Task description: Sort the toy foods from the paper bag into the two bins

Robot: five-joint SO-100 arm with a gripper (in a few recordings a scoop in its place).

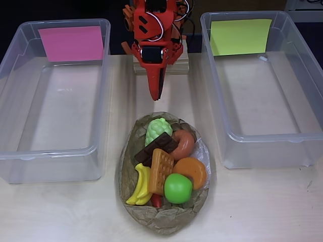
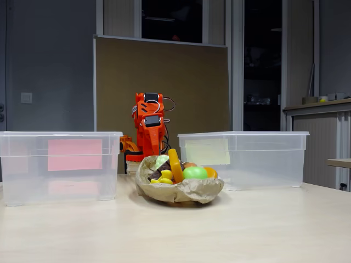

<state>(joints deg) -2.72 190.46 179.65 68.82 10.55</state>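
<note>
The crumpled brown paper bag (image 1: 166,219) (image 2: 189,190) lies on the table between the two bins. It holds green grapes (image 1: 157,129), a brown donut (image 1: 184,142), a chocolate bar (image 1: 156,147), a waffle (image 1: 161,170), an orange croissant (image 1: 193,171), a green apple (image 1: 177,188) (image 2: 194,172), yellow bananas (image 1: 141,185) and a red chili (image 1: 156,201). The orange arm's gripper (image 1: 157,93) points down behind the bag, fingers together, holding nothing. The pink-labelled bin (image 1: 50,146) (image 2: 57,164) is on the left, the yellow-green-labelled bin (image 1: 267,136) (image 2: 244,159) on the right.
The arm's base stands on a wooden block (image 1: 161,64) at the table's back edge, between the bins. Both bins hold nothing. Bare tabletop (image 1: 262,206) runs along the front.
</note>
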